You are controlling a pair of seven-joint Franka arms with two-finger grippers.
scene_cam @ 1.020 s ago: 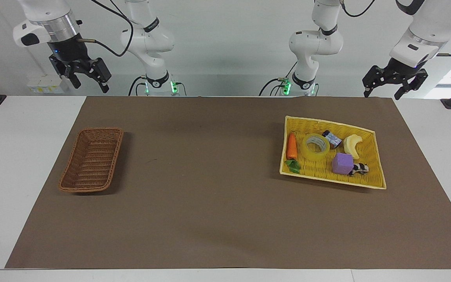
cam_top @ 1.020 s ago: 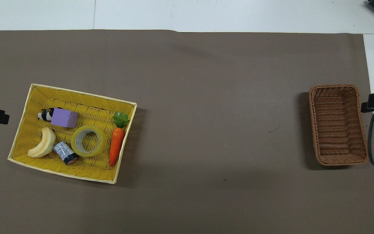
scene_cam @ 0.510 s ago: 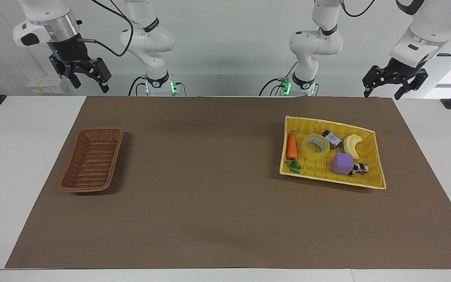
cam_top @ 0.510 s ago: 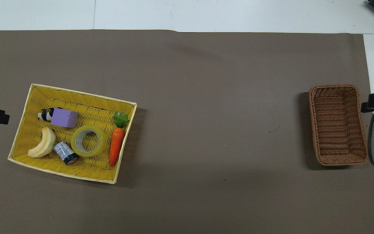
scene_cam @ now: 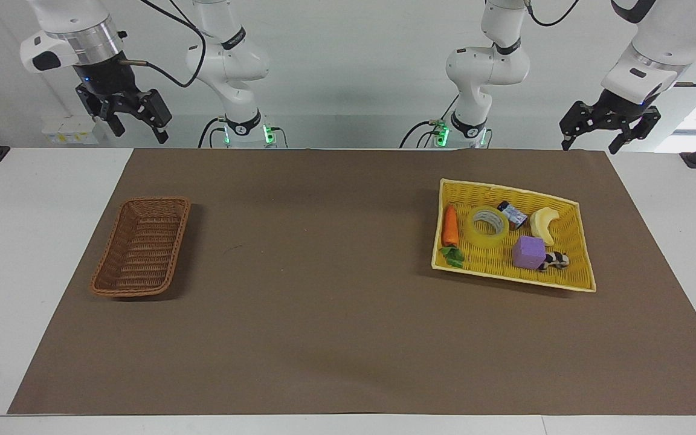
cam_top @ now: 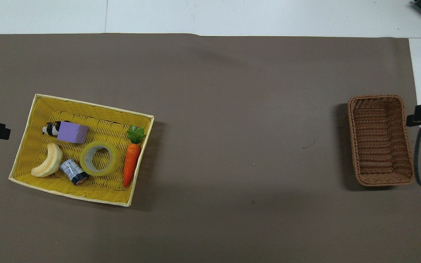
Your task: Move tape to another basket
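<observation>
The tape (scene_cam: 490, 225), a translucent yellow roll, lies flat in the yellow woven tray (scene_cam: 508, 187) toward the left arm's end of the table; it also shows in the overhead view (cam_top: 100, 158). The brown wicker basket (scene_cam: 141, 246) stands empty toward the right arm's end, also seen in the overhead view (cam_top: 380, 140). My left gripper (scene_cam: 591, 143) hangs open and empty above the tray's end of the table, well above the tray. My right gripper (scene_cam: 138, 130) hangs open and empty high above the brown basket's end of the table.
In the tray, a carrot (scene_cam: 451, 226) lies beside the tape, a small can (scene_cam: 512, 214) touches it, and a banana (scene_cam: 542, 223), a purple block (scene_cam: 528, 252) and a cow figure (scene_cam: 556, 261) lie close by. A brown mat (scene_cam: 336, 290) covers the table.
</observation>
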